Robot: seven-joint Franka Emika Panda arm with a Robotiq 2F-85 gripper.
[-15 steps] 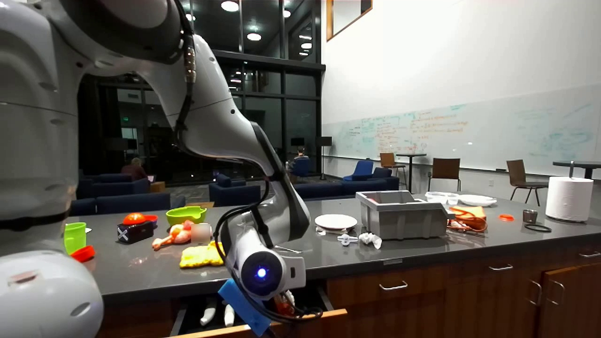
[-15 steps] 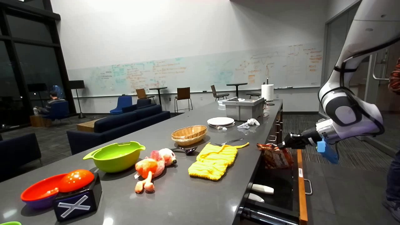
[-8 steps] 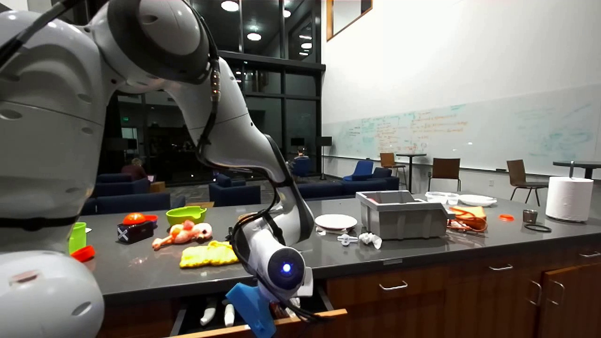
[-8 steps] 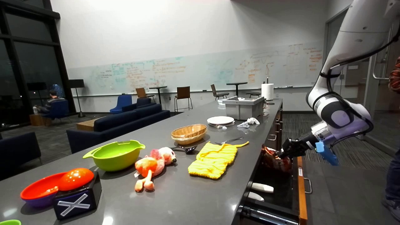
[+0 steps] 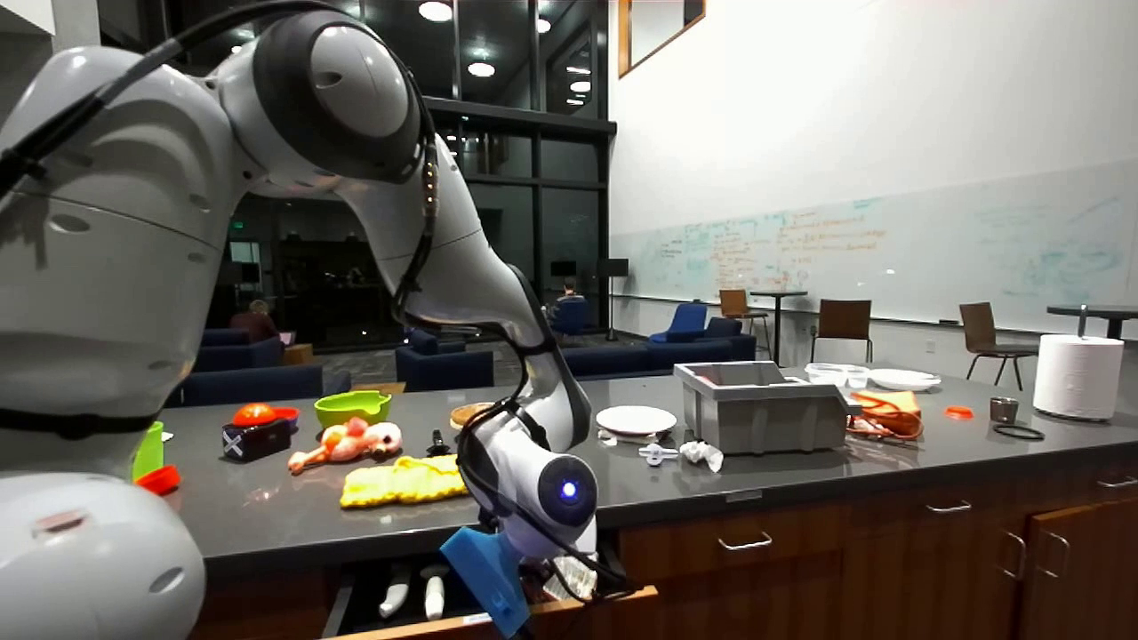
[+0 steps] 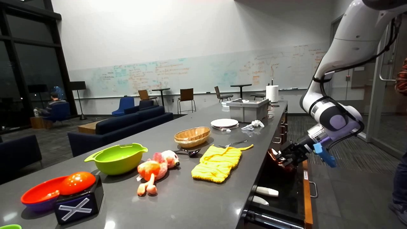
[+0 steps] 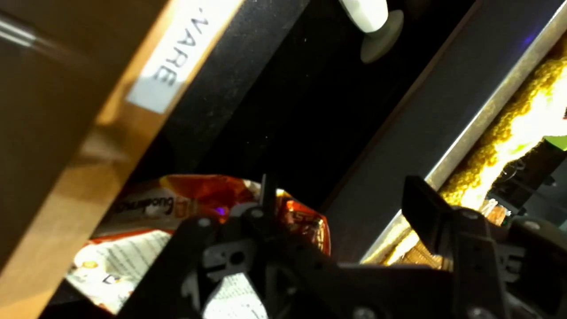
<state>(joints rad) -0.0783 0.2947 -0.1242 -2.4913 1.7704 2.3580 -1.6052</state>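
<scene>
Gripper now lower, fingers spread and released; we judge the red packet left in the drawer.

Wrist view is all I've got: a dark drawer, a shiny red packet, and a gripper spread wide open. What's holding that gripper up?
Observer: The gripper hangs on a white jointed arm, which slants down to the open drawer.
Visitor: And what is the drawer part of?
Observer: It belongs to a run of wooden cabinets under a long grey counter.
Visitor: Is anybody standing by?
Observer: Yes, a person stands at the right edge of an exterior view, mostly cut off, with the face out of frame.
</scene>
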